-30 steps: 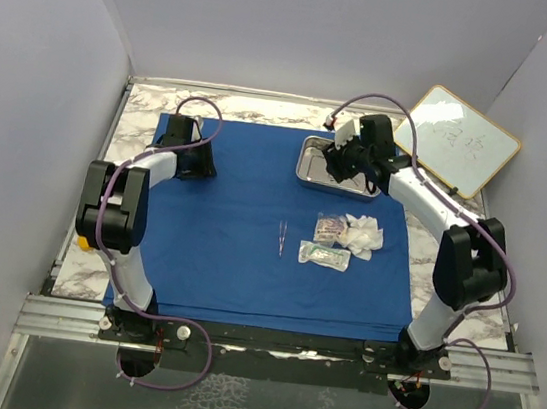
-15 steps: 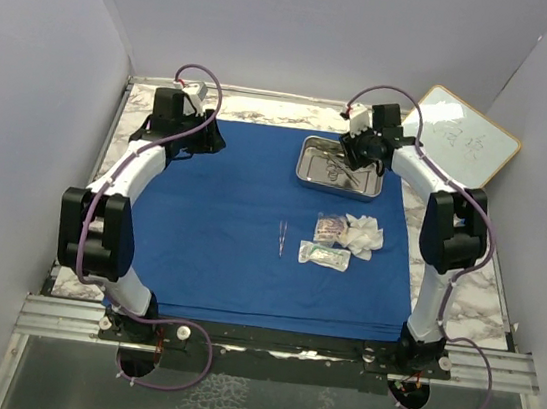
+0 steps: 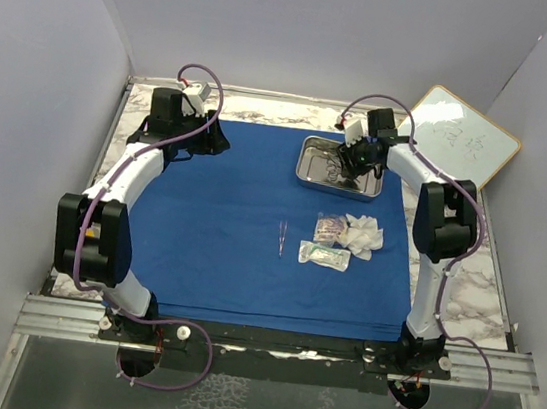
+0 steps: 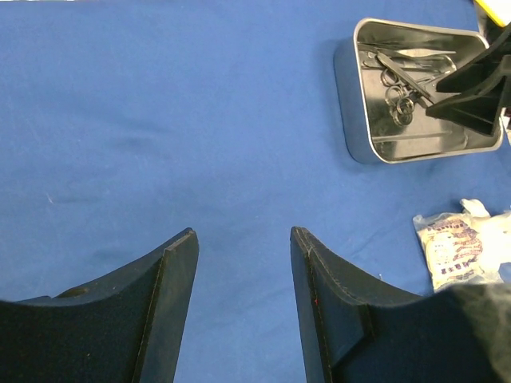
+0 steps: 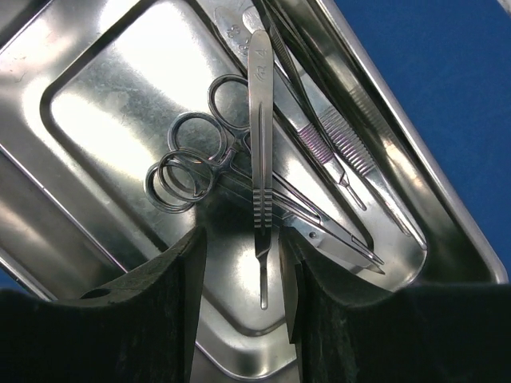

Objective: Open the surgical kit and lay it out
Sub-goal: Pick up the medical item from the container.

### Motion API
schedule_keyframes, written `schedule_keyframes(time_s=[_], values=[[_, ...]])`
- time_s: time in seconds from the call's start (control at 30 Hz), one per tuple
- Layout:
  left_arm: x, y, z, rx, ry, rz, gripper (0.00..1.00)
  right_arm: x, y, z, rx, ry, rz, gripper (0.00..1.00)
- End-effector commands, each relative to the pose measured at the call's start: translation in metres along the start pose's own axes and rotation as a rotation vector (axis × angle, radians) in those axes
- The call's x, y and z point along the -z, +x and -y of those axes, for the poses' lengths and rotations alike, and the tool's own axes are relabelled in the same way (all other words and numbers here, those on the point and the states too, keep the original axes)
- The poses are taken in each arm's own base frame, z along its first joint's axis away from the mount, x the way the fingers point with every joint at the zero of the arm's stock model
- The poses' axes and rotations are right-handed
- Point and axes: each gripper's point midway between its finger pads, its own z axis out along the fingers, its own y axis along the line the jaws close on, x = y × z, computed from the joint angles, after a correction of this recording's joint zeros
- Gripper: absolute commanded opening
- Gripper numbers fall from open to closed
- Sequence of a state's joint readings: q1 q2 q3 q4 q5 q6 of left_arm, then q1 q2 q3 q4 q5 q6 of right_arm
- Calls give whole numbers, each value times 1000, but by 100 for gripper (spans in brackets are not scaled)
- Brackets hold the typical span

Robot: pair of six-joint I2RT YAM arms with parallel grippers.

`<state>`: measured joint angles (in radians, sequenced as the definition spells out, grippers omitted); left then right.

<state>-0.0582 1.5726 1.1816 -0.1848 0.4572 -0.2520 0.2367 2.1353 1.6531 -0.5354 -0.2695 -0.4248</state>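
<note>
My right tool (image 5: 241, 239) sits low in the steel tray (image 5: 104, 96), jaws half-spread either side of the scalpel handle (image 5: 257, 136). I can't quite tell whether they touch it. The tray lies at two o'clock on the blue cloth (image 4: 200, 120). My left tool (image 4: 243, 235) hangs parted and empty at ten o'clock.

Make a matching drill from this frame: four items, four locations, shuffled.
Items:
1. scalpel handle
2. tweezers
3. white gauze
4. whiteboard

Locations:
A. alone on the blue cloth, near its middle
B. far right corner, off the cloth
C. inside the steel tray
D. beside the clear packets, on the cloth

Pairs: 1-C, 2-A, 3-D, 4-B.
</note>
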Motion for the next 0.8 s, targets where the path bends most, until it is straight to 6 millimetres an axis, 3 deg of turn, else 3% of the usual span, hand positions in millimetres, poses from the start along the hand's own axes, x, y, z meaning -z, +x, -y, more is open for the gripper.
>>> schedule_keyframes(time_s=[0.0, 0.5, 0.77], values=[[5, -9, 13, -23, 62, 31, 53, -8, 3, 0, 6, -47, -10, 41], [3, -7, 13, -17, 64, 27, 53, -26, 9, 7, -9, -98, -13, 30], [3, -7, 14, -10, 78, 28, 53, -24, 8, 5, -4, -115, -10, 15]])
